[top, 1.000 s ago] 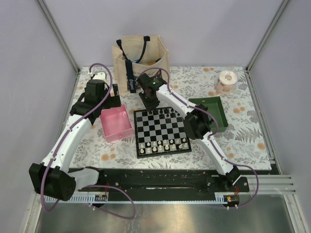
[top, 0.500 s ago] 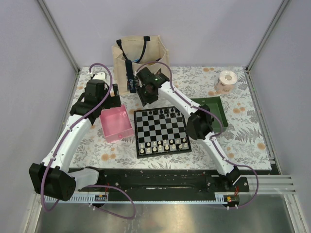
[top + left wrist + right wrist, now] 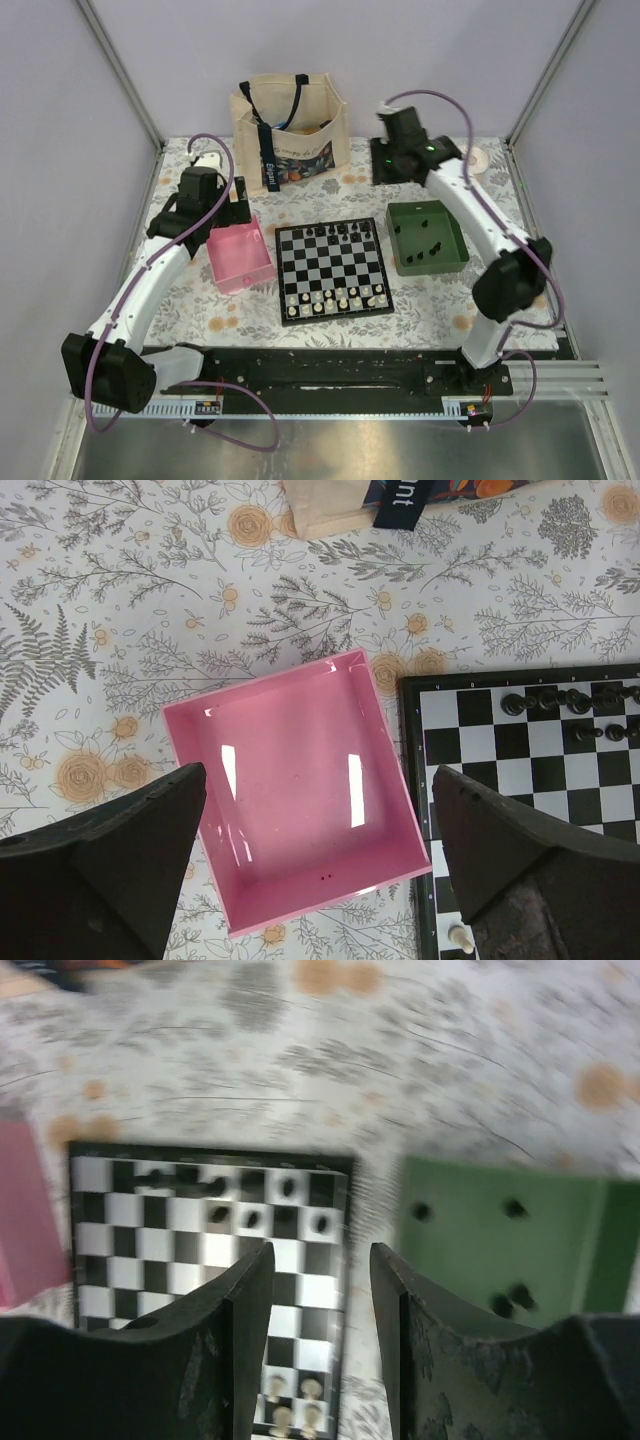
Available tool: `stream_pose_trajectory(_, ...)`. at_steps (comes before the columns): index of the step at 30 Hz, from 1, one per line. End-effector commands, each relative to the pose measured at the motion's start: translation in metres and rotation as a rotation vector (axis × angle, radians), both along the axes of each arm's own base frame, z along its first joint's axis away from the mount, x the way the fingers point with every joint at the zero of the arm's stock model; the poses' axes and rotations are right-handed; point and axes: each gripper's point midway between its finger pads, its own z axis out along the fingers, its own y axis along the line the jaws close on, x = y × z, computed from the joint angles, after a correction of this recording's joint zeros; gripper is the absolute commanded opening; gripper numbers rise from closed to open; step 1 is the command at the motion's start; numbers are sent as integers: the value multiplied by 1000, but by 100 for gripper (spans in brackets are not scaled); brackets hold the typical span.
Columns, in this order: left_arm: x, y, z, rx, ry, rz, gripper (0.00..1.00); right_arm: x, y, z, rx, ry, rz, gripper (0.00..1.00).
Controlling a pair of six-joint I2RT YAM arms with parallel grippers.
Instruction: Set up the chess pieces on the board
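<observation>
Board (image 3: 333,268) lies in the middle of the bench (image 3: 500,300). We see black pieces (image 3: 340,232) on its far rows and more loose in the green tray (image 3: 447,222) beside it. Left end effector (image 3: 318,780) hangs spread and empty over the pink tray (image 3: 290,740). We find the right end effector (image 3: 320,1255) spread too, pinching nothing.

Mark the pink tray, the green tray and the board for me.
pink tray (image 3: 295,790): left wrist view, bare floor.
green tray (image 3: 462,1255): right wrist view, bare floor.
board (image 3: 333,268): top view, empty middle squares.
</observation>
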Motion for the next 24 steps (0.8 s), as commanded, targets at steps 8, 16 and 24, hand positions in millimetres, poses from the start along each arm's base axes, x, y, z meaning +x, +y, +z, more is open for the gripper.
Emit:
stream_pose_trajectory(8, 10, -13, 13, -43, -54, -45, 99, -56, -180, -101, -86, 198, -412, 51)
stream_pose_trajectory(16, 10, -11, 13, -37, -55, -38, 99, -57, -211, -152, -86, 303, -530, 50)
stream_pose_trajectory(24, 10, -10, 12, -33, -56, -37, 99, -36, -218, -172, -83, 347, -568, 46)
